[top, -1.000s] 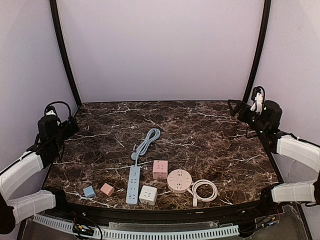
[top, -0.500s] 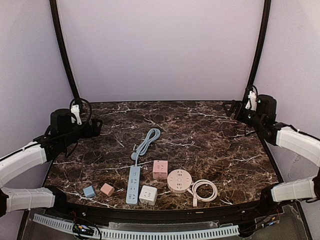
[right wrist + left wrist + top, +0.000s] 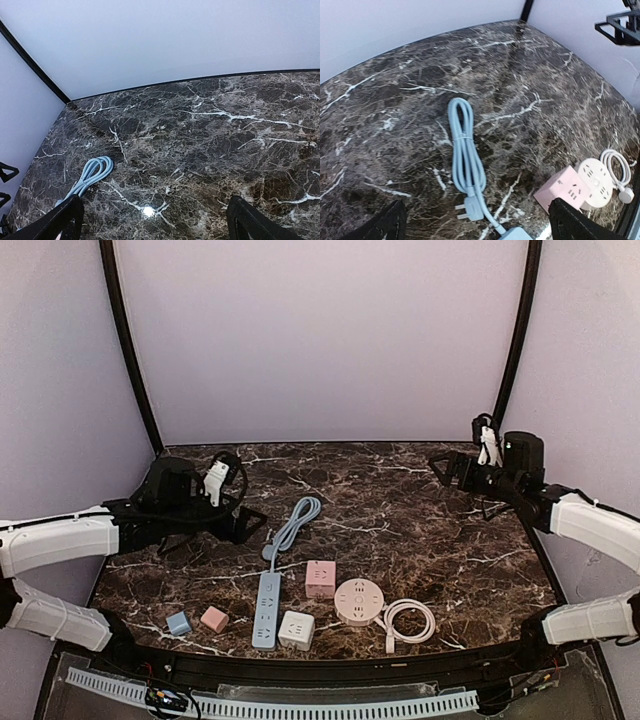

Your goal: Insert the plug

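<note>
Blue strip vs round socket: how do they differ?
Shape: blue strip is a long bar; round socket is a disc. Colour: the strip is blue, the socket pale cream. Cords: blue cord is folded into a long hank running away; white cord is coiled in a ring beside the socket. Both lie flat near the near edge of the table.

We see a glossy, marble-patterned tabletop (image 3: 400,510), a smooth matt plastic strip (image 3: 266,608), and a smooth, rubbery-looking cable (image 3: 465,150).
</note>
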Tool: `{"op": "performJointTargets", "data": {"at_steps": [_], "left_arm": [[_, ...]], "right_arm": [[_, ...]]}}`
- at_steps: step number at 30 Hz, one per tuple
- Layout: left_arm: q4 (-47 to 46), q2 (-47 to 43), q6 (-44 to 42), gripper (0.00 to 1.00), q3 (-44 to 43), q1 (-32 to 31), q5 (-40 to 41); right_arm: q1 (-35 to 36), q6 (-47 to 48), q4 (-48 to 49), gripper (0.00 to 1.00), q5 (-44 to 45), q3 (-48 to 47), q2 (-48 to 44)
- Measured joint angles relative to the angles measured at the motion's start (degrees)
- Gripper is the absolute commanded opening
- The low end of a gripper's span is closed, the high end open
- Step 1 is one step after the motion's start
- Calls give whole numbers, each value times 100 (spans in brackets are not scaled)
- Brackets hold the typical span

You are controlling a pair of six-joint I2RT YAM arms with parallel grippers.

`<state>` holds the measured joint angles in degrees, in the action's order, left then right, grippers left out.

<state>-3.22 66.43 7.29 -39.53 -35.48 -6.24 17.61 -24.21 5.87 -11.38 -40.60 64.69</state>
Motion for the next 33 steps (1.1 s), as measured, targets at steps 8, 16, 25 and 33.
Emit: {"op": "performJointTargets", "data": {"at_steps": [8, 16, 25, 33], "left_arm": [[243, 907, 223, 95, -682, -975, 621], [901, 1698, 1493, 96, -1847, -1864, 1902], [1598, 2247, 2791, 99, -2540, -2308, 3075], [2516, 2669, 3504, 99, -3211, -2699, 3182]], "right_arm": [[192, -199, -339, 99, 271, -129, 52], [192, -507, -828, 99, 984, -188, 63], [199, -695, -1029, 99, 1751, 31, -599], [203, -796, -1034, 99, 2315, 551, -1115]]}}
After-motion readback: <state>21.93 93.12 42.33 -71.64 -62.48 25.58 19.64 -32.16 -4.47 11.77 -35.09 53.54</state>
